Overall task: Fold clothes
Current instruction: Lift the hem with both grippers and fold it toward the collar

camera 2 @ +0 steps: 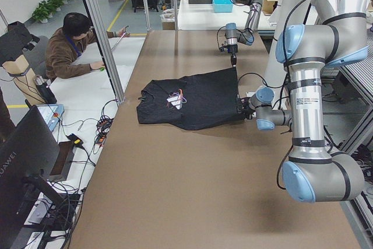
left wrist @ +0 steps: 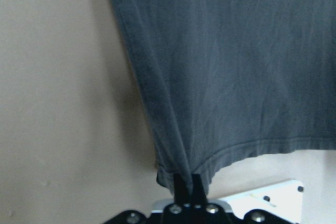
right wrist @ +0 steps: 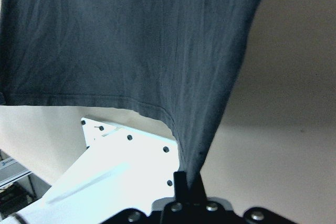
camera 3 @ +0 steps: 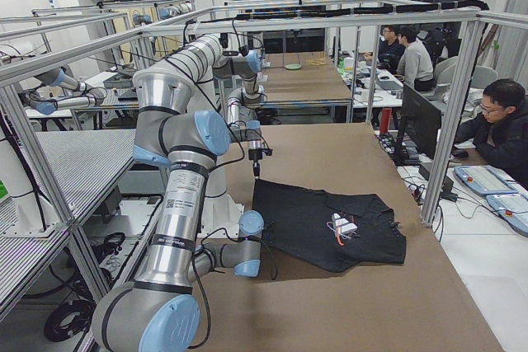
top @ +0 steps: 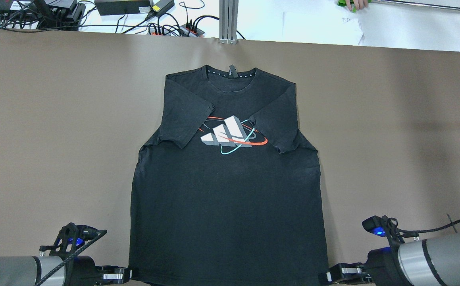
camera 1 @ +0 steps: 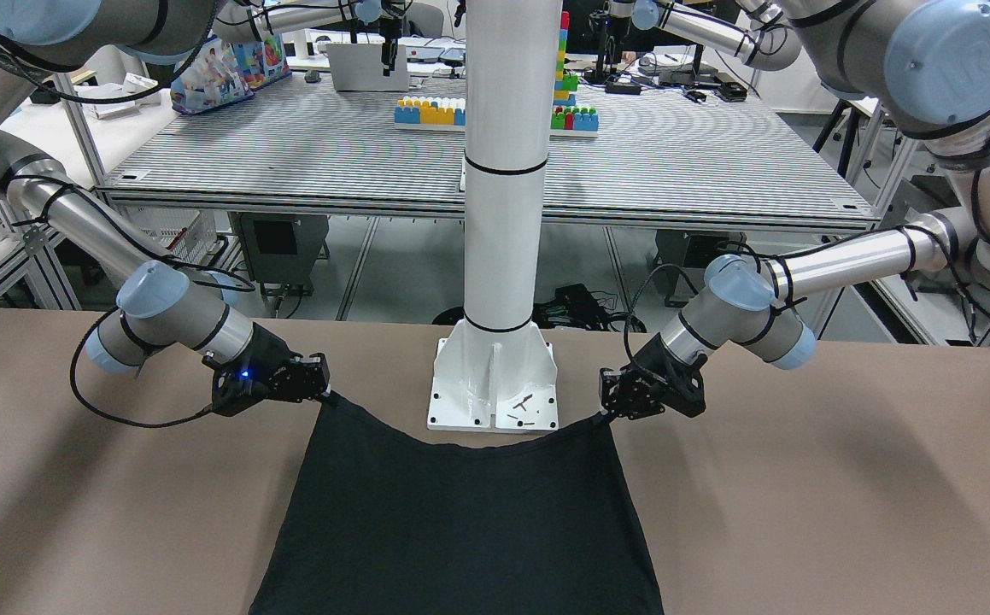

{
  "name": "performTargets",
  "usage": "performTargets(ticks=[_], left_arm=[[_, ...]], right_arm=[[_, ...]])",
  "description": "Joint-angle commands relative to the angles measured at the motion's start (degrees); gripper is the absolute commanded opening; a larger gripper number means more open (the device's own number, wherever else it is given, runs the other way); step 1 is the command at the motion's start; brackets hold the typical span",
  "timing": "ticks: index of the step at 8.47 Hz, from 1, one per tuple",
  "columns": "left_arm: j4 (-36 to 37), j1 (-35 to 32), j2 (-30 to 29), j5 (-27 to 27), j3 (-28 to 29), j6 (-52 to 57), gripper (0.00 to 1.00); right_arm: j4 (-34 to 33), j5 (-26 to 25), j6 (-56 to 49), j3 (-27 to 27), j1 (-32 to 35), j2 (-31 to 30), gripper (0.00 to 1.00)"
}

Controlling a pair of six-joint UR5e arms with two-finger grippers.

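**Current state.** The black shirt (top: pixel 226 198) lies front up on the brown surface (top: pixel 55 119). Its collar (top: pixel 231 77) is at the far edge from the robot, and its bottom hem is at the near edge. Both sleeves (top: pixel 184 119) are turned inward across the chest, on either side of the printed logo (top: pixel 230 133).

The left fingers (left wrist: pixel 180 187) are clamped on one hem corner, and the right fingers (right wrist: pixel 181 179) are clamped on the other. In each wrist view the cloth bunches into a narrow pinch between the two pads. Both corners are raised off the surface. Between them the hem sags in a shallow curve in front of the white pillar base (camera 1: pixel 495 384). The rest of the shirt rests flat.

**Step in hand.** With the sleeves turned in and both hem corners gripped, the operation appears to be the start of the lengthwise fold, hem to collar.

**Next move, requirements.**
1. Raise both corners together, high enough that the lower half peels off the surface without dragging the chest portion.
2. Carry both arms away from the robot at equal speed and equal height. Keep their spacing constant so that the hem stays taut.
3. Keep the turned-in sleeves undisturbed as the cloth passes over them.
4. Lower the hem near the collar line, square to the shoulders.
5. Release both pinches only when the cloth is resting.
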Motion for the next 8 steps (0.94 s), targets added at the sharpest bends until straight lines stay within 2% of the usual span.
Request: performTargets(ticks=[1, 3, 5, 7, 8], left_arm=[[-1.9, -1.4, 2.5, -9.7, -7.2, 5.6, 0.00], [-4.7, -1.4, 2.3, -16.5, -11.2, 5.8, 0.00], [-6.0, -4.4, 2.6, -17.1, -11.9, 5.7, 0.00], [-4.8, -10.9, 2.4, -16.9, -9.4, 4.8, 0.00], [-1.4, -14.0, 1.4, -16.7, -8.0, 4.3, 0.00]], right_arm=[[16.1, 8.5, 9.0, 2.9, 1.6, -4.7, 0.00], [28.5, 11.8, 18.0, 2.7, 1.8, -6.0, 0.00], [29.1, 11.7, 18.1, 0.1, 4.2, -5.0, 0.00], [28.9, 14.0, 15.2, -7.7, 13.1, 0.7, 0.00], [28.2, 14.2, 10.7, -10.2, 16.9, 1.3, 0.00]])
